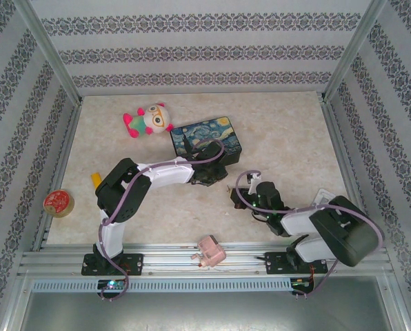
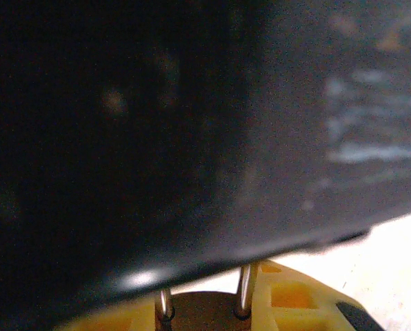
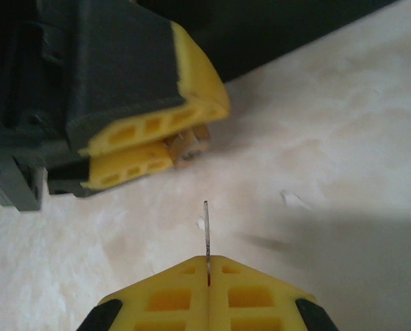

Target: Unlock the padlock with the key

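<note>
The brass padlock (image 2: 204,314) sits between the yellow fingers (image 2: 295,296) of my left gripper (image 1: 216,178), which is shut on its body. Its silver shackle (image 2: 243,289) points up at the dark side of the painted tin box (image 2: 192,124). From the right wrist view the padlock (image 3: 189,147) peeks out between the left gripper's (image 3: 192,134) fingers, low over the table. My right gripper (image 3: 207,265) is shut on the key (image 3: 206,231), whose thin blade sticks out edge-on towards the padlock, a short gap away. In the top view the right gripper (image 1: 241,197) is just right of the left one.
The painted tin box (image 1: 207,136) stands right behind the left gripper. A plush toy (image 1: 149,118) lies at the back left, a red tape roll (image 1: 58,203) at the left edge and a pink blocky object (image 1: 210,251) on the front rail. Patterned walls enclose the table.
</note>
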